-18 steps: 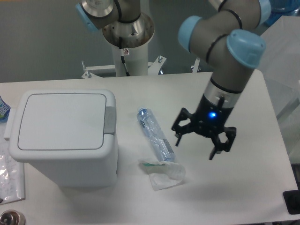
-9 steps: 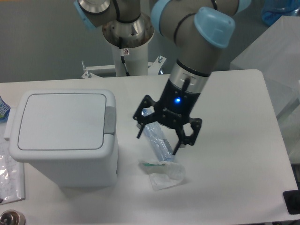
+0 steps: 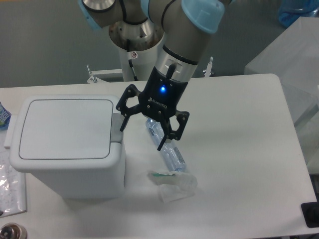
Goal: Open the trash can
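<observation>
The trash can (image 3: 67, 144) is a boxy white bin at the left of the table, its flat white lid (image 3: 65, 128) shut. A grey push-button tab (image 3: 117, 128) sits on its right rim. My gripper (image 3: 143, 134) is open and empty, its fingers spread. It hangs just right of the bin, with the left fingertip (image 3: 122, 125) close by the grey tab and the right fingertip (image 3: 162, 145) over a crushed clear plastic bottle (image 3: 167, 149). I cannot tell whether a finger touches the tab.
The crushed bottle lies on the table right of the bin, with a crumpled clear wrapper (image 3: 173, 182) in front of it. A clear bag (image 3: 10, 186) lies at the left edge. The arm's white base post (image 3: 135, 47) stands behind the table.
My gripper has swept left across the table, from right of the bottle to beside the bin's grey tab. It stayed open. The lid has not moved.
</observation>
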Robot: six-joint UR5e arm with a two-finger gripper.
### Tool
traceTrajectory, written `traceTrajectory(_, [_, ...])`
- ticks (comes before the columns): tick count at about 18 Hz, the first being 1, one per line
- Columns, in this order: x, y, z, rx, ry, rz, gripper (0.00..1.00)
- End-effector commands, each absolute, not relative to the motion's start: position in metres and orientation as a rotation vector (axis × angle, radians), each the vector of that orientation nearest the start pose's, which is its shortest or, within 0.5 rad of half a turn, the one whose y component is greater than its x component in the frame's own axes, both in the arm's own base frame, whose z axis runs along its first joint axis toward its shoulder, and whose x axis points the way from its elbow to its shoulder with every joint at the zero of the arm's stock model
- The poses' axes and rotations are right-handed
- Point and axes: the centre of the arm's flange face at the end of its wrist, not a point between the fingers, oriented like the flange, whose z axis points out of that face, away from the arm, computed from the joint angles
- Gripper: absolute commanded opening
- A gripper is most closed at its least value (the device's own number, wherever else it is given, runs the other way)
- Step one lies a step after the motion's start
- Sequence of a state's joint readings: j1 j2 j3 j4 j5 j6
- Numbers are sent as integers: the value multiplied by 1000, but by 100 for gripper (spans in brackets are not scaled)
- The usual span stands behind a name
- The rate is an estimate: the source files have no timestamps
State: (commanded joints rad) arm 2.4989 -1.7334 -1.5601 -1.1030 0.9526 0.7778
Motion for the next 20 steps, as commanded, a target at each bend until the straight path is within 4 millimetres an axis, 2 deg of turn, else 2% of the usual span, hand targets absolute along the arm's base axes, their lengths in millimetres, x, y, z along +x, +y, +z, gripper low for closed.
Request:
traceTrajectory(13, [-344, 500, 465, -2481, -63, -236, 100])
traceTrajectory(18, [-344, 500, 466, -2481, -63, -236, 100])
traceTrajectory(20, [-346, 501, 473, -2474, -58, -223, 100])
